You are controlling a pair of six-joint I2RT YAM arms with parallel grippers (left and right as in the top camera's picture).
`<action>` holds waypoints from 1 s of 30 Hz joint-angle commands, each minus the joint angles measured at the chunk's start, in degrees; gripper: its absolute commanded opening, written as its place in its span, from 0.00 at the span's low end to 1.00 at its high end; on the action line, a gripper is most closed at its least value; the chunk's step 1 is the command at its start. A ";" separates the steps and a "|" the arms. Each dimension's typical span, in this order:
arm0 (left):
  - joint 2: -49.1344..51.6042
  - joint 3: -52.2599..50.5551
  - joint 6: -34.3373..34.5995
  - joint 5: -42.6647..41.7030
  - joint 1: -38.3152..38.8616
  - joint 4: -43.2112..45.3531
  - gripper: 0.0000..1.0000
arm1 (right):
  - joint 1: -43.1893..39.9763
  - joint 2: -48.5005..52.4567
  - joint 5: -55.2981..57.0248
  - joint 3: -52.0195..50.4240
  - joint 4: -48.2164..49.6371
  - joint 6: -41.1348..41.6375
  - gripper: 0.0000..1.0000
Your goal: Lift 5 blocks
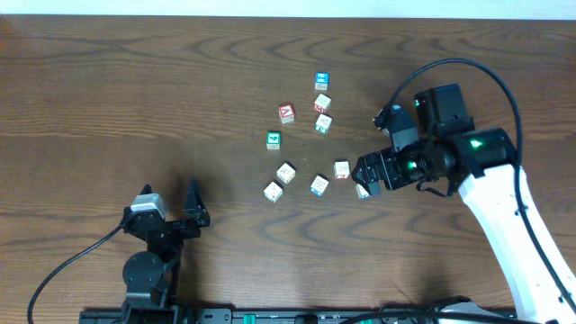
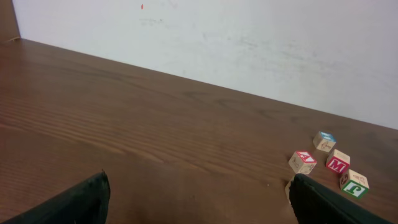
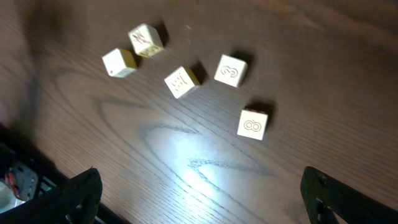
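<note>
Blocks (image 1: 319, 184): five pale cubes loose at mid-table (image 1: 108, 90), all resting on the wood.
Right gripper (image 1: 363, 176): jaws spread wide, empty, at 3 o'clock of the cluster, one block just beside its tips.
Left gripper (image 2: 198, 190): jaws spread wide, empty, at the table's 7 o'clock, well apart from the blocks.
Other cubes (image 1: 286, 112): red, green and blue faces, at 12 o'clock of the blocks.

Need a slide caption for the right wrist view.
Open right gripper faces five pale printed blocks scattered on the dark wood table.
</note>
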State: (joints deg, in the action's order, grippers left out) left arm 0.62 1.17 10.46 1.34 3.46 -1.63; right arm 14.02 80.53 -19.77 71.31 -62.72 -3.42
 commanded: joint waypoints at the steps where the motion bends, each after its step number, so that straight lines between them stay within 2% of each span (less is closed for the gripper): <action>1: -0.35 -0.90 -0.57 0.39 -0.28 -2.60 0.92 | 0.35 3.91 1.40 0.87 0.13 -0.96 0.99; 13: -0.33 -0.90 -0.57 0.39 -0.28 -2.60 0.92 | 0.35 17.55 3.26 0.87 0.81 -0.87 0.98; 15: -0.33 -0.90 -0.57 0.39 -0.28 -2.60 0.92 | 0.35 18.69 3.26 0.87 1.33 -0.92 0.94; 18: -0.35 -0.90 -0.57 0.39 -0.28 -2.62 0.93 | 0.35 20.04 4.72 0.87 1.68 -0.92 0.82; 25: -0.33 -0.90 -0.57 0.39 -0.28 -2.60 0.92 | 0.35 21.81 7.80 -1.07 3.52 -0.66 0.82; 30: -0.35 -0.90 -0.57 0.39 -0.28 -2.60 0.93 | 0.50 21.81 7.91 -3.15 5.75 0.15 0.75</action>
State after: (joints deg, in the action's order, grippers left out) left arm 0.62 1.17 10.46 1.34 3.46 -1.63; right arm 14.02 101.84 -12.80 69.65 -57.52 -3.53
